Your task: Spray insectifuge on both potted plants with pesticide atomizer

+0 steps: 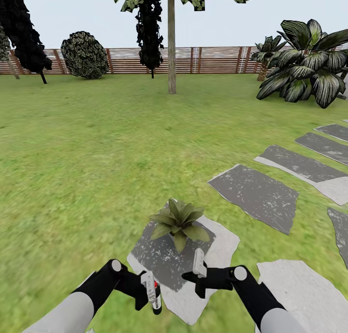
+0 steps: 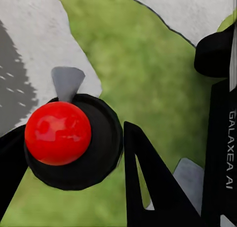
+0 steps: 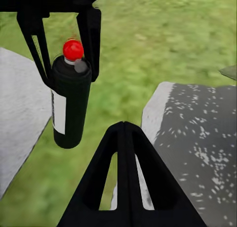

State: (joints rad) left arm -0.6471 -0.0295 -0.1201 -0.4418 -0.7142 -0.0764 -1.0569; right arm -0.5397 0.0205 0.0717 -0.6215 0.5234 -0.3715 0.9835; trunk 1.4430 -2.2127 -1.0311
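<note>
Head view: left gripper, bottom centre-left, is pinching the small dark cylindrical spray bottle with red cap and white label (the pesticide atomizer). Right gripper is hovering bottom centre with nothing between its fingers; how far they are spread I cannot tell. One small potted plant, a rosette of broad pointed green leaves, is sitting on the flat grey irregular stepping stone just above both grippers. No white specks readable on its leaves; the pale flecks are on the stone. Count: one atomizer, one potted plant, six or so stones, two big striped-leaf palms upper right.

Left wrist view: red cap is sitting centre-left with a grey nozzle tip above it, black fingers flanking the bottle.

Right wrist view: bottle is hanging upright at left, clamped near its top.

Judgement: aim the nozzle at the rosette first, keep the grip below the cap, and sweep across all leaves.
</note>
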